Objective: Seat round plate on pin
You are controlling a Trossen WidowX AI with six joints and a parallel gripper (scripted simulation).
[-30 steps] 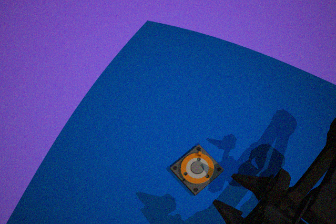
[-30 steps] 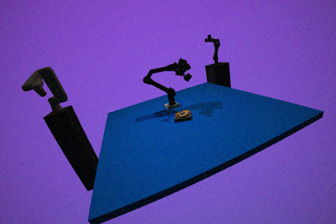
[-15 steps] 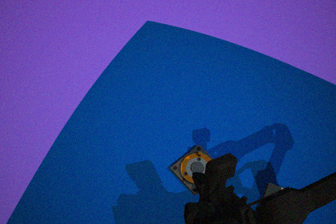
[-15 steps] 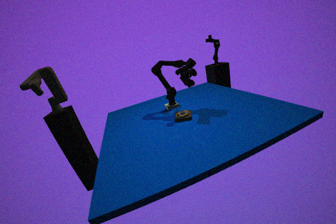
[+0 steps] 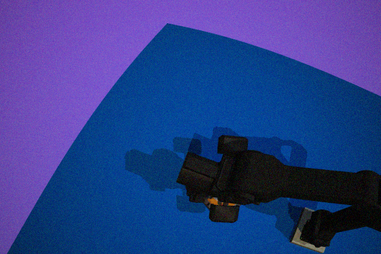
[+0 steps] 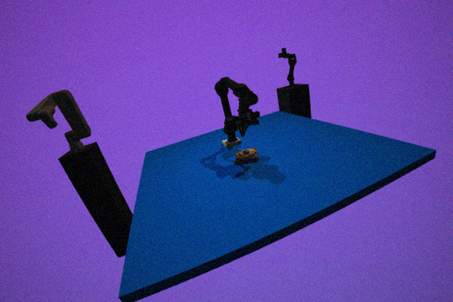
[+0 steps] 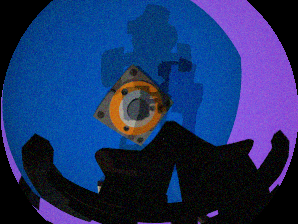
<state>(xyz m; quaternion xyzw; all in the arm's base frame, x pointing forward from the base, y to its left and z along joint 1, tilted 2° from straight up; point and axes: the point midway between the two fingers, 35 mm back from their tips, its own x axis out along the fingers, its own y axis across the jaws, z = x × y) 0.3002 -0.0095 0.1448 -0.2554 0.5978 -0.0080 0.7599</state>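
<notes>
The orange round plate (image 5: 226, 203) (image 6: 239, 155) (image 7: 115, 114) has a pale inner ring and sits around the grey post (image 7: 133, 109) on the square grey base (image 6: 247, 161) (image 7: 105, 107). A shadow covers the plate's right part in the wrist view. The tab and pin cannot be made out there, and whether the plate lies flat is unclear. My gripper (image 6: 242, 135) (image 7: 169, 125) is shut with nothing between its fingers. It points down above the table, apart from the plate in the exterior view. In the top view the arm hides the fingertips and most of the plate and base.
The blue table (image 5: 173, 74) (image 6: 184, 213) (image 7: 55, 85) carries the assembly and my arm's pale mount (image 5: 297, 228) (image 6: 230, 143). Two other arms stand on dark pedestals (image 6: 95, 198) (image 6: 293, 99) beyond the table's edges. Shadows of my arm fall around the base.
</notes>
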